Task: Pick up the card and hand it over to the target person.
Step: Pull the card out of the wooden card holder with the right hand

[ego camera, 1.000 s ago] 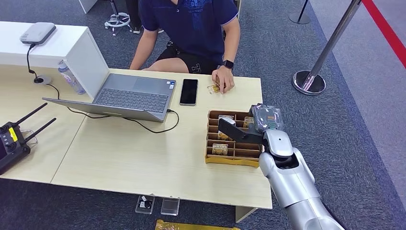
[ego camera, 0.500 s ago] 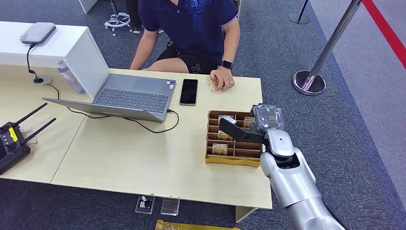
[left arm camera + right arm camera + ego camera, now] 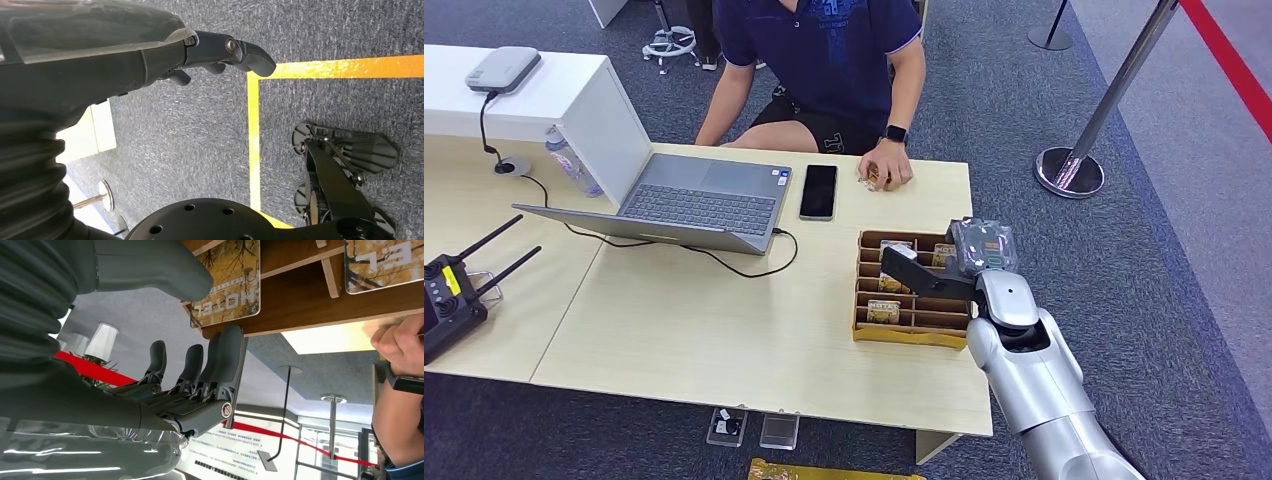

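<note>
Several cards sit in the compartments of the brown divided box [image 3: 911, 322] on the tabletop [image 3: 724, 330], near its right edge. My right hand [image 3: 944, 268] is over the far right part of that box; in the right wrist view its thumb and fingers [image 3: 220, 365] stand apart on either side of one upright card [image 3: 230, 287], and I cannot tell whether they touch it. Nothing is clamped. Across the tabletop the person [image 3: 824, 60] sits facing me, with a hand [image 3: 886, 170] resting closed on the far edge just beyond the box. A black phone [image 3: 819, 191] and an open laptop [image 3: 694, 200] lie to the left of that hand. My left hand [image 3: 150, 55] hangs over the blue carpet, fingers loosely curled and holding nothing.
</note>
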Controlling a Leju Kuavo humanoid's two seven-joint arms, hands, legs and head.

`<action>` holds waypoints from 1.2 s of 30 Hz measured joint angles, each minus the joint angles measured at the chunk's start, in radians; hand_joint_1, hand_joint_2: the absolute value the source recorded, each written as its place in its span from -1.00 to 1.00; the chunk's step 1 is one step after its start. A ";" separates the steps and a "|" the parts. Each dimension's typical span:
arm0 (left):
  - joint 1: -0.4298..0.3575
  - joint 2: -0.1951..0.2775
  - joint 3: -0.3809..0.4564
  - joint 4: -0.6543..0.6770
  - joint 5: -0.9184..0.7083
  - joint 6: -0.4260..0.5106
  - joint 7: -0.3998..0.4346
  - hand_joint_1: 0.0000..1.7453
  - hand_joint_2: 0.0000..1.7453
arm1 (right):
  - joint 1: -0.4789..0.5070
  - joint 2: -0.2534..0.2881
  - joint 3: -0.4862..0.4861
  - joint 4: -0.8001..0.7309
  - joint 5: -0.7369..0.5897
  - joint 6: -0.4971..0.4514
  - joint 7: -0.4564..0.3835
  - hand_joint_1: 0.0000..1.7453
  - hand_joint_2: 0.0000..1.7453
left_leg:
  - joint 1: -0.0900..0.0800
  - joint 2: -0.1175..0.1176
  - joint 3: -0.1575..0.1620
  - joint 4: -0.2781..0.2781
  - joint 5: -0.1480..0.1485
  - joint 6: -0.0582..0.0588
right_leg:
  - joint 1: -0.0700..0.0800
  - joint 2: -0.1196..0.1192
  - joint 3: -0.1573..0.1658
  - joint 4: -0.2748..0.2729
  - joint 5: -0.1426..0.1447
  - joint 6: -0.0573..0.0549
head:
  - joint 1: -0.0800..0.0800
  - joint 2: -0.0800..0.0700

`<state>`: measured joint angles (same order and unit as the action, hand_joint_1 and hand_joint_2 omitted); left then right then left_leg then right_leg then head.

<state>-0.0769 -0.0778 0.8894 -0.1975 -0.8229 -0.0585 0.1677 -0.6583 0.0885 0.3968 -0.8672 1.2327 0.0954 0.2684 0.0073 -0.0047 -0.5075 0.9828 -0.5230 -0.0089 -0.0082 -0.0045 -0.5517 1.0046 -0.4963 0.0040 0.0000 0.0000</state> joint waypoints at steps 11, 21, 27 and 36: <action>0.000 0.000 0.006 0.000 -0.007 -0.001 0.000 -1.00 1.00 | 0.024 0.001 0.014 -0.011 -0.011 -0.002 -0.006 0.08 1.00 | 0.000 0.000 0.000 -0.001 0.000 0.000 | 0.000 0.000 0.000 -0.001 0.000 0.000 | 0.000 0.000; 0.000 0.001 0.012 -0.001 -0.013 -0.001 0.001 -1.00 1.00 | 0.039 -0.001 0.015 -0.028 -0.020 -0.002 -0.004 0.06 1.00 | 0.000 0.000 0.001 -0.001 0.000 0.000 | 0.000 0.000 0.001 -0.001 0.000 0.000 | 0.000 0.000; -0.001 0.003 0.014 -0.001 -0.016 -0.001 0.001 -1.00 1.00 | 0.046 -0.003 0.014 -0.029 -0.023 0.003 -0.002 0.07 1.00 | 0.000 0.000 0.001 -0.001 0.001 0.000 | 0.000 0.000 0.001 -0.001 0.000 0.000 | 0.000 0.000; -0.001 0.004 0.017 -0.001 -0.020 -0.002 0.003 -1.00 1.00 | 0.050 -0.007 0.013 -0.013 -0.023 0.004 -0.001 0.13 1.00 | 0.000 -0.001 0.001 -0.001 0.001 0.000 | 0.000 -0.001 0.001 -0.001 0.001 0.000 | 0.000 0.000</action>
<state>-0.0783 -0.0741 0.9064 -0.1988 -0.8428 -0.0603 0.1703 -0.6081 0.0815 0.4093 -0.8806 1.2101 0.0993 0.2672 0.0075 -0.0052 -0.5070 0.9816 -0.5223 -0.0089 -0.0079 -0.0051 -0.5510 1.0032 -0.4958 0.0038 0.0000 0.0000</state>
